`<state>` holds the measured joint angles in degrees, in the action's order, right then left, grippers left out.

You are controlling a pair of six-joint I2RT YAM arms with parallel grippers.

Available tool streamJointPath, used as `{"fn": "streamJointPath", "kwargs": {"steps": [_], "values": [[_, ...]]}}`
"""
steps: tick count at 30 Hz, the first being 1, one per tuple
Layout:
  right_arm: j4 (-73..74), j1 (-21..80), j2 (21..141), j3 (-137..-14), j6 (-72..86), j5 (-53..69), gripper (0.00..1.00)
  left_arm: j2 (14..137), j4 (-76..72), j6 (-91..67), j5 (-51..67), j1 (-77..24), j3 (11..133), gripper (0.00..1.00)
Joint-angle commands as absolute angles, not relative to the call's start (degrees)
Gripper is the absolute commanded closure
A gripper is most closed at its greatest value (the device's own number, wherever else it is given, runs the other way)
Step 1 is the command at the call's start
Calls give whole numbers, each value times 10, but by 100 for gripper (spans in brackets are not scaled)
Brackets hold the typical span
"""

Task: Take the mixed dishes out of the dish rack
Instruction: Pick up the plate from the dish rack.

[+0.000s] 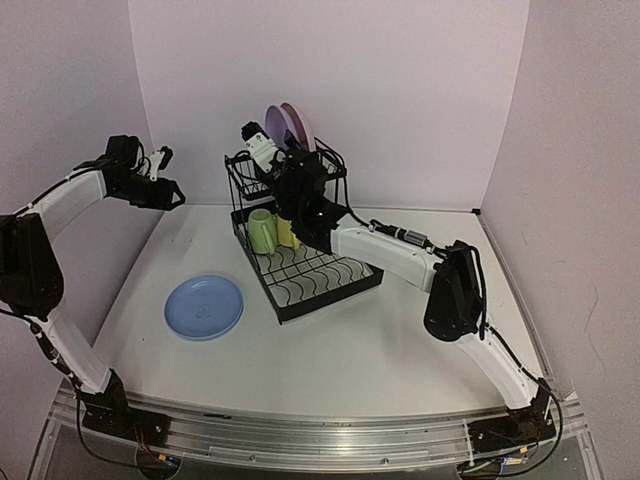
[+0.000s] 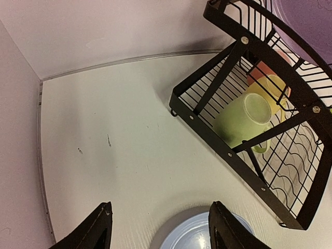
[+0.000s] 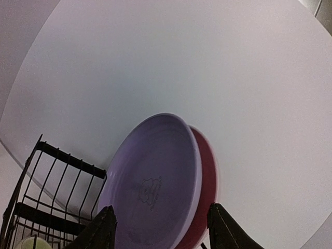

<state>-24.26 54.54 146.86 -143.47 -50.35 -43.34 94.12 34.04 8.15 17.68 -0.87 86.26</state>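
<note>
The black wire dish rack (image 1: 318,285) stands mid-table. A purple plate (image 1: 274,124) and a pink plate (image 1: 299,122) stand on edge on its upper shelf. A light green mug (image 1: 261,231) and a yellow mug (image 1: 287,233) lie in the tray base. A blue plate (image 1: 204,306) lies flat on the table, left of the rack. My right gripper (image 3: 162,206) is open just in front of the purple plate (image 3: 150,181), with the pink plate (image 3: 208,181) behind it. My left gripper (image 2: 161,205) is open and empty above the blue plate (image 2: 199,233). No bowls show.
In the left wrist view the rack's corner (image 2: 228,155) is to the right, with the green mug (image 2: 244,116), the yellow mug (image 2: 275,85) and a pinkish piece behind them. Walls close the table at the back and both sides.
</note>
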Motion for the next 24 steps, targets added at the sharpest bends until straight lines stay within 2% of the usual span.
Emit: {"fn": "streamJointPath", "kwargs": {"steps": [1, 4, 7, 14, 20, 24], "values": [[-358, 542, 1500, -1484, -618, -454, 43, 954, 339, 99, 184, -13, 888, 37], [-366, 538, 1500, -1480, -612, -456, 43, 955, 340, 101, 183, -15, 887, 37], [-365, 525, 1487, -1451, -567, -456, 49, 953, 334, 100, 181, -16, 884, 37], [-326, 509, 1510, -1494, -525, -448, 49, 953, 332, 95, 180, -16, 879, 37], [-289, 504, 1507, -1481, -471, -445, 50, 955, 332, 99, 181, -16, 881, 37], [-277, 504, 1511, -1481, -467, -448, 54, 957, 330, 102, 181, -16, 884, 38]]}}
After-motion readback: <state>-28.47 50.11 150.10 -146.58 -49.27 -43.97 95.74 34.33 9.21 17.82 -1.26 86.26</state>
